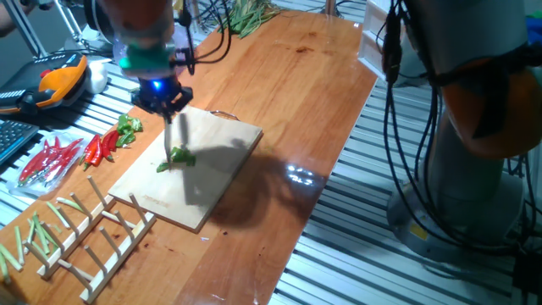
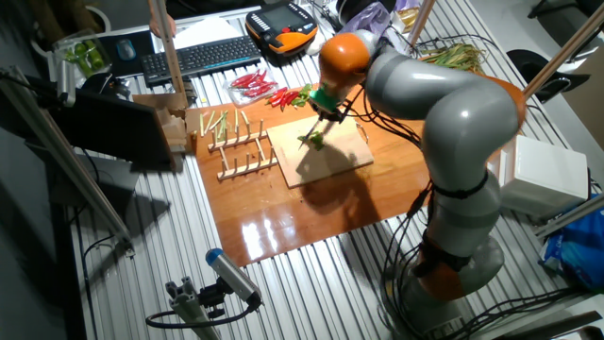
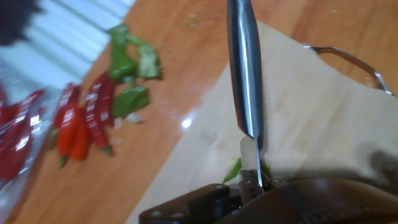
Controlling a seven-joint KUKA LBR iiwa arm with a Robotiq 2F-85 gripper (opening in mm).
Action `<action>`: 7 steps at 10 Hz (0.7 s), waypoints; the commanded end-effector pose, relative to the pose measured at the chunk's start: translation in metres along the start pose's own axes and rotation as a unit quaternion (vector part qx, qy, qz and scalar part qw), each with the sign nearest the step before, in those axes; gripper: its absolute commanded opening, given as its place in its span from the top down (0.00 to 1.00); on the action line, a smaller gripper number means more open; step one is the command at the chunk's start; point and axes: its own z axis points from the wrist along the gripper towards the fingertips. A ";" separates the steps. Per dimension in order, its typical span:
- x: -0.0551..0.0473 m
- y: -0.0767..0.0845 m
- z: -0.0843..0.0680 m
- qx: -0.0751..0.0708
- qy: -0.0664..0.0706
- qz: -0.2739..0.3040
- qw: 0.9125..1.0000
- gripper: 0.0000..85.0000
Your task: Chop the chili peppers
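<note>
A small bright-green chili [image 1: 178, 157] lies on the wooden cutting board [image 1: 216, 174], near its left-middle. My gripper [image 1: 167, 105] hovers just above it, shut on a knife with a shiny steel blade [image 1: 174, 135] that points down onto the chili. In the other fixed view the gripper [image 2: 325, 107] stands over the chili [image 2: 316, 140] on the board [image 2: 340, 161]. In the hand view the blade [image 3: 245, 74] points down toward the board [image 3: 311, 124]. A green bit of chili [image 3: 234, 169] shows beside the blade's base, partly hidden by the gripper [image 3: 252, 186].
Slender red chilies [image 1: 100, 149] and more green pepper pieces [image 1: 128, 129] lie left of the board, with a bag of red chilies [image 1: 47, 161] beyond. A wooden rack [image 1: 97, 233] with pale stalk sticks stands in front. The arm's base [image 1: 474, 127] stands at the right.
</note>
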 end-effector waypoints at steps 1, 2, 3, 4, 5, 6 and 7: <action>0.002 0.007 -0.003 -0.029 0.026 -0.113 0.993 1.00; 0.006 0.017 -0.007 -0.016 0.019 -0.127 0.992 1.00; 0.012 0.029 -0.008 0.006 0.001 -0.133 0.991 1.00; 0.014 0.035 -0.004 0.019 -0.012 -0.133 0.991 1.00; 0.010 0.036 0.002 0.024 -0.023 -0.144 0.989 1.00; 0.005 0.036 0.010 0.022 -0.026 -0.155 0.987 1.00; 0.002 0.037 0.018 0.012 -0.026 -0.166 0.986 1.00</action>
